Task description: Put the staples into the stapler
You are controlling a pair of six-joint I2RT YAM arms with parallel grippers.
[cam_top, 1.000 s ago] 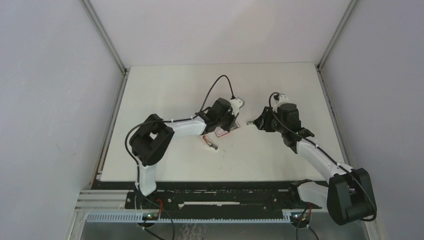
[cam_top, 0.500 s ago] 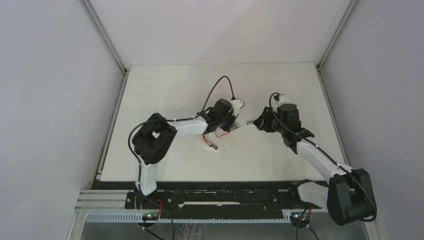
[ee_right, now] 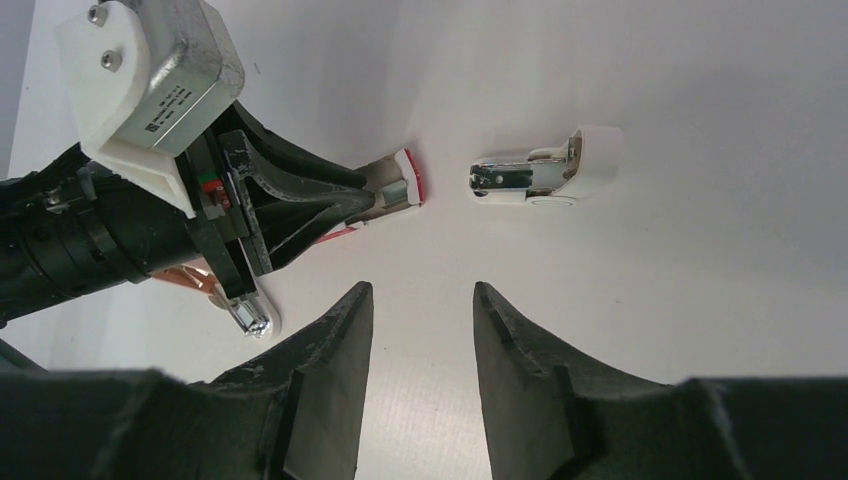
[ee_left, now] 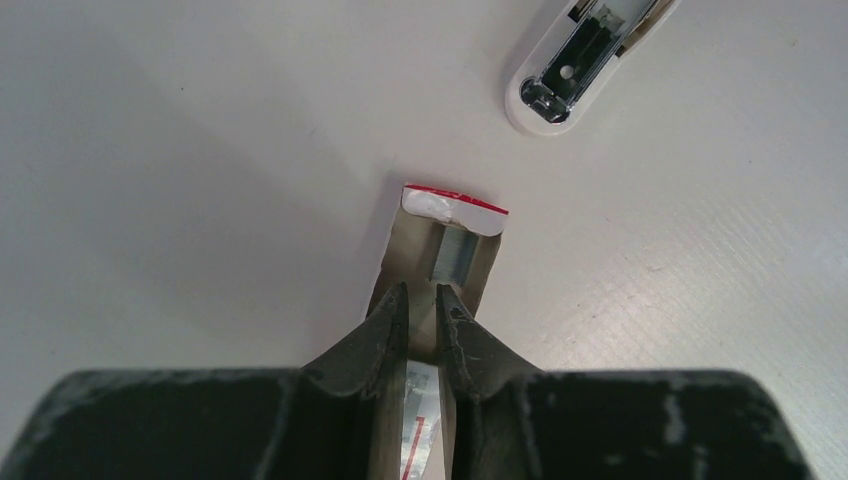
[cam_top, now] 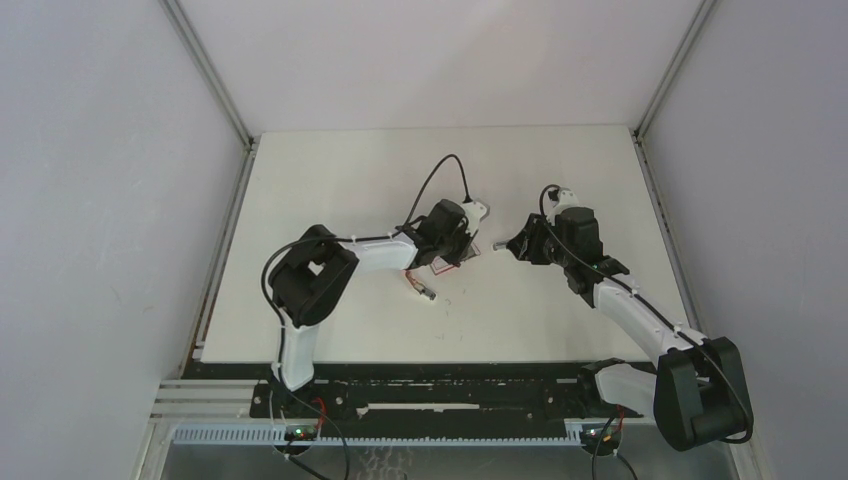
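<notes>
**Top view.** Both arms reached to the middle of the desk (cam_top: 350,180), wrists facing each other. The left end effector (cam_top: 464,250) sat low over the staple box (cam_top: 445,265). The right end effector (cam_top: 508,247) hovered just beside the stapler (cam_top: 496,247), a small white thing between the two. A pink-and-white clip-like piece (cam_top: 425,290) lay near the box on my side, out of the working line. The desk edges were well apart from the work.

**Left wrist view.** The box's inner tray (ee_left: 400,255) was slid out with its red end toward the stapler, so the staple strip (ee_left: 455,255) lay exposed. The fingers were narrow and just short of the strip. I judged them slightly apart, with nothing gripped. The stapler lay ahead and to the right, opened, with its metal channel showing, ready to take the strip. A short bare gap separated the tray end from the stapler.

**Right wrist view.** The right end effector was spread wide and held nothing, poised over bare desk near the stapler. I read it as placed to steady the stapler. Tray end and channel mouth faced each other, apart. There was room for a lift and a short carry. The main risk I saw was the strip slipping or breaking.
</notes>
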